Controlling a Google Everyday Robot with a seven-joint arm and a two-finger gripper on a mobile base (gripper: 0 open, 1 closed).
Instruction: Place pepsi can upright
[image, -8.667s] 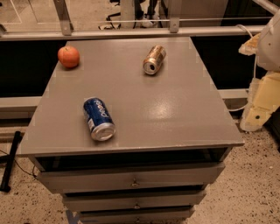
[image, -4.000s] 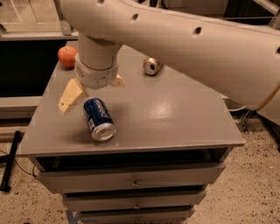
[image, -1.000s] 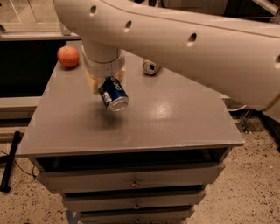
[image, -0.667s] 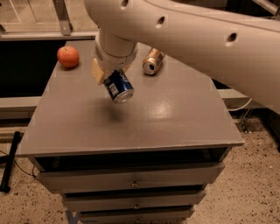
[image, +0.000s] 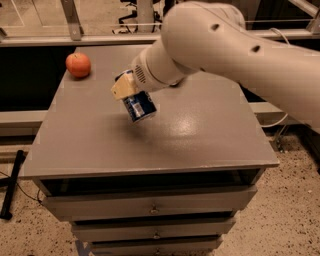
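The pepsi can (image: 139, 106) is dark blue with white lettering and hangs tilted in the air above the middle of the grey table (image: 150, 150), its silver end pointing down and right. My gripper (image: 131, 91) is shut on the can's upper part; a tan finger (image: 124, 86) shows against the can's left side. The big white arm (image: 235, 45) reaches in from the upper right and hides the far part of the table.
An orange-red fruit (image: 78, 65) sits at the table's far left corner. Drawers (image: 150, 206) run below the table's front edge. A dark strap (image: 11, 185) lies on the speckled floor at left. The gold-bronze can is hidden behind the arm.
The can was lying on the table's left front; my gripper closed on it, lifted it, and has carried it rightward and up. The arm has swung in from the right.
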